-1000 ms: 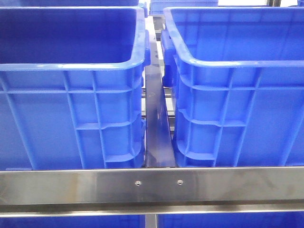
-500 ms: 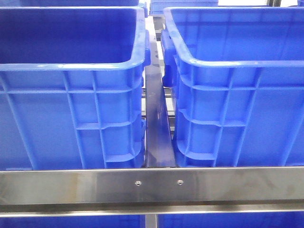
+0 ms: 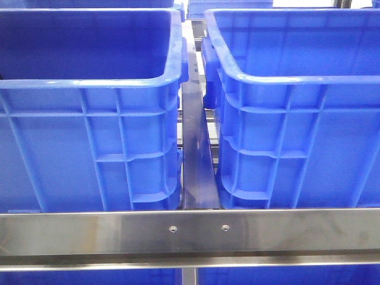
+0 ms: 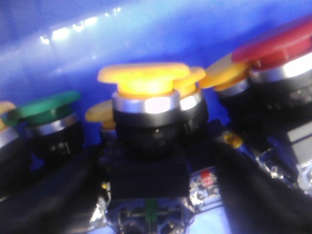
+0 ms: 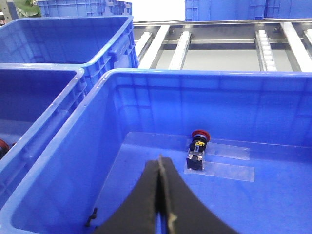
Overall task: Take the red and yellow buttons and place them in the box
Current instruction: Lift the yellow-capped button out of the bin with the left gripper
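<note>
In the left wrist view, a yellow mushroom button (image 4: 144, 80) with a chrome collar and black body stands among several buttons inside a blue bin. My left gripper (image 4: 156, 195) is open, its dark fingers (image 4: 53, 195) on either side of that button's black body, with a gap still showing on one side. A red button (image 4: 278, 44) and more yellow buttons (image 4: 226, 75) stand beside it. My right gripper (image 5: 160, 163) is shut and empty, above the blue box (image 5: 195, 73). One red button (image 5: 199, 144) lies on the box floor. No gripper shows in the front view.
A green button (image 4: 48, 105) stands beside the yellow one. The front view shows two tall blue bins (image 3: 89, 83) (image 3: 285, 77) behind a steel rail (image 3: 190, 228). More blue bins (image 5: 39, 73) and a roller conveyor (image 5: 219, 44) lie round the box.
</note>
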Controlling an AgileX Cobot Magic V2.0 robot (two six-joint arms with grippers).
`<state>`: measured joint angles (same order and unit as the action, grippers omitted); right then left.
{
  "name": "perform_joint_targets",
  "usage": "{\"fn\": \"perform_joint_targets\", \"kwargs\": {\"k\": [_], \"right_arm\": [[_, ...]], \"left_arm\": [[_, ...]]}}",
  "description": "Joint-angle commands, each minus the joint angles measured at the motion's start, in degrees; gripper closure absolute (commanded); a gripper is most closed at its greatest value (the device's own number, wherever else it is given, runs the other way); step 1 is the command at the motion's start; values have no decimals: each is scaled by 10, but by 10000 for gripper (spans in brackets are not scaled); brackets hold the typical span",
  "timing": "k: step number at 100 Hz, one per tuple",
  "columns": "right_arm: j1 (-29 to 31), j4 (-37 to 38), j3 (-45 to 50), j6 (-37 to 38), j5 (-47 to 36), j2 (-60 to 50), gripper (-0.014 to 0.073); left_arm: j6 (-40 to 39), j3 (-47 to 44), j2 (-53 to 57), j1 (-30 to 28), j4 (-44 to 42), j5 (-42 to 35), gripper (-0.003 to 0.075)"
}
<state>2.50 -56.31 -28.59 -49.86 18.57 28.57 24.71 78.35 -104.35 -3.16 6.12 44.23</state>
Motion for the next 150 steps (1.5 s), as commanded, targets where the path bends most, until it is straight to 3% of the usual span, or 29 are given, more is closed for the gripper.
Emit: {"fn": "perform_joint_targets", "kwargs": {"k": [1,16,25,63,107,132,150], "right_arm": [[3,-10,-14,-4,-23,0,662],[3,-10,-14,-4,-23,0,662],[3,-10,-14,-4,-23,0,662],[3,-10,-14,-4,-23,0,662],[3,-10,-14,-4,-22,0,662],[3,-11,-14,-4,-7,0,662],[3,-11,-14,-4,9,0,662]], "left_arm": [[-1,18,28,3,8,-14,465],[-1,18,32,3,12,-13,687],[-1,18,40,3,20,-10,736],[-2,-33,149,3,68,9,738],[27,-181,417,5,142,14,739],[65,-181,514,67,223,61,739],[84,-181,522,152,255,65,738]]}}
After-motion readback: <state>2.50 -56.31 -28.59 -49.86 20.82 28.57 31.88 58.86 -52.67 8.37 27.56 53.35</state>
